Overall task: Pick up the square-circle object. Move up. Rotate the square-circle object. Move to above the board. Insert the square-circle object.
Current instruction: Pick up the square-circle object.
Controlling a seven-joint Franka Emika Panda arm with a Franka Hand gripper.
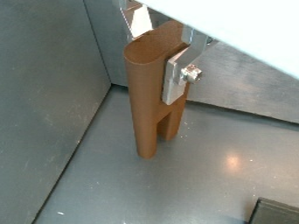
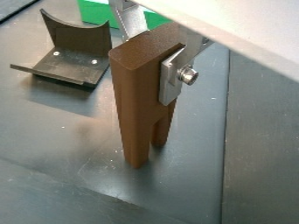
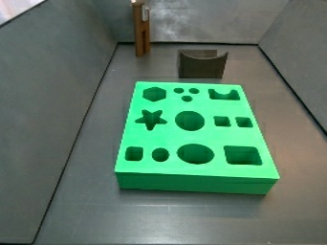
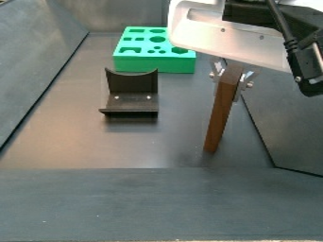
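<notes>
Gripped near its top, the tall brown wood-like slab with two short prongs at its foot, the square-circle object (image 2: 140,101), stands upright with its prongs seemingly touching the grey floor. The gripper (image 2: 158,61) holds it from above, silver finger plates (image 1: 177,72) clamped on its upper sides. The step in hand appears to be the lift: rise straight, keeping the slab vertical, clear of the dark L-shaped fixture (image 4: 128,92) nearby. The bright green board with cut-out holes (image 3: 192,137) lies well apart.
</notes>
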